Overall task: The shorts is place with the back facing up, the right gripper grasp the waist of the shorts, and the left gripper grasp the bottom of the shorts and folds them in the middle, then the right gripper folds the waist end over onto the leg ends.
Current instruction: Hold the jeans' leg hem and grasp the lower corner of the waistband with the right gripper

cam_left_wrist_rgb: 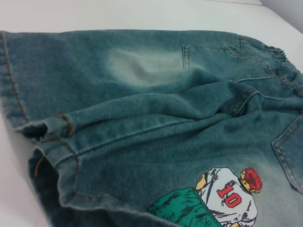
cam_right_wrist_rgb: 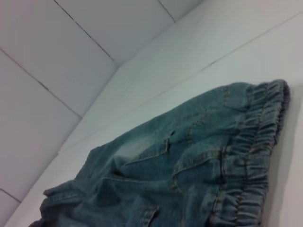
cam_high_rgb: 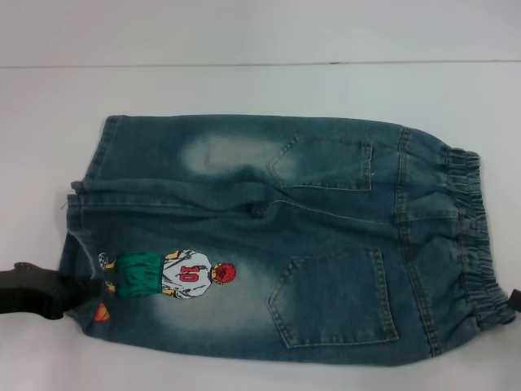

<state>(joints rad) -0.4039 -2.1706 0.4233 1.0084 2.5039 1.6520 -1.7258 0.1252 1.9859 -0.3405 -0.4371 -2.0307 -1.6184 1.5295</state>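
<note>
1. Head view: the shorts (cam_high_rgb: 277,236) lie flat on the white desk (cam_high_rgb: 244,85), back pockets up, waistband (cam_high_rgb: 476,236) to the right, leg ends to the left. The left hand (cam_high_rgb: 37,289) sits at the near leg hem; whether it is apart or together cannot be told. A dark bit of the right hand (cam_high_rgb: 514,300) shows at the waistband's near corner, its state unclear.
2. Left wrist view: the leg hems (cam_left_wrist_rgb: 52,137) and a cartoon print (cam_left_wrist_rgb: 222,198) fill the picture.
3. Right wrist view: the gathered waistband lies on the desk.
</note>
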